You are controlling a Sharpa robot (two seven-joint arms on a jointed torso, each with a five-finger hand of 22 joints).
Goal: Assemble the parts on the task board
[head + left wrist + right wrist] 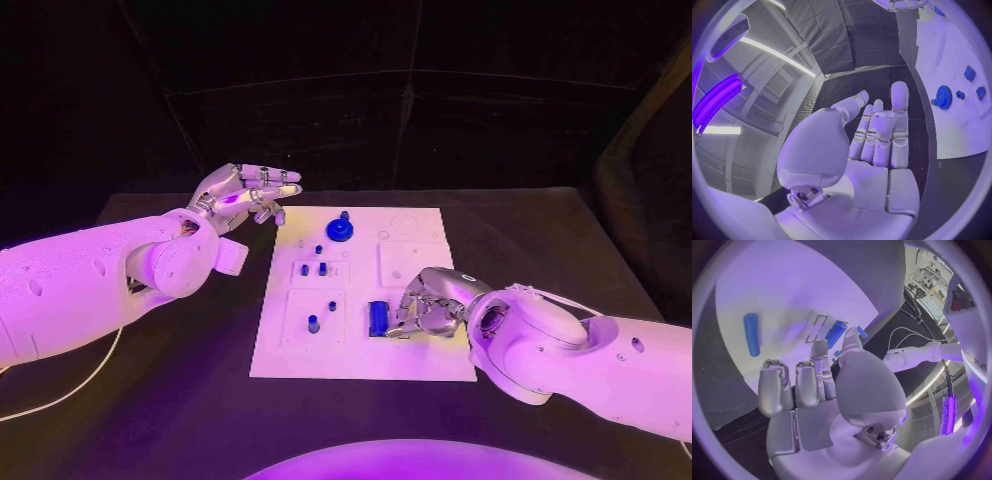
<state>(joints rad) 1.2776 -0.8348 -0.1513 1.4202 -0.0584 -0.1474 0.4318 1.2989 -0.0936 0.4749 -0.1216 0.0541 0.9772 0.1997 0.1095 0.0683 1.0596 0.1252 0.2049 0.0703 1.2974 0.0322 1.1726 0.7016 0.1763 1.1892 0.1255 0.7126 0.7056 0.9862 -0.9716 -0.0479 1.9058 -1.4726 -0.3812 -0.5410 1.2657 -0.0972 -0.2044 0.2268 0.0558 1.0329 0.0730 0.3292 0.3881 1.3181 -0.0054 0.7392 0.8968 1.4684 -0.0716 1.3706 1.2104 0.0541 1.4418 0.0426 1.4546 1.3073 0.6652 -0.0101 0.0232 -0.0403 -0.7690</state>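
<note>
The white task board [361,345] lies in the middle of the black table. A blue gear [339,229] stands at its far end, also seen as the blue gear [943,96]. Small blue parts [313,269] sit in the board's left half. A long blue bar [378,318] lies near the front; the bar [751,334] is free of the fingers. My right hand [426,305] hovers low just right of it, fingers half curled and holding nothing. My left hand [245,190] is raised off the board's far left corner, its fingers [879,135] stretched out and empty.
Bare black table surrounds the board on all sides. A thin pale cable [72,385] trails under my left arm at the near left. Two more small blue parts [322,314] stand in the board's near-left panel.
</note>
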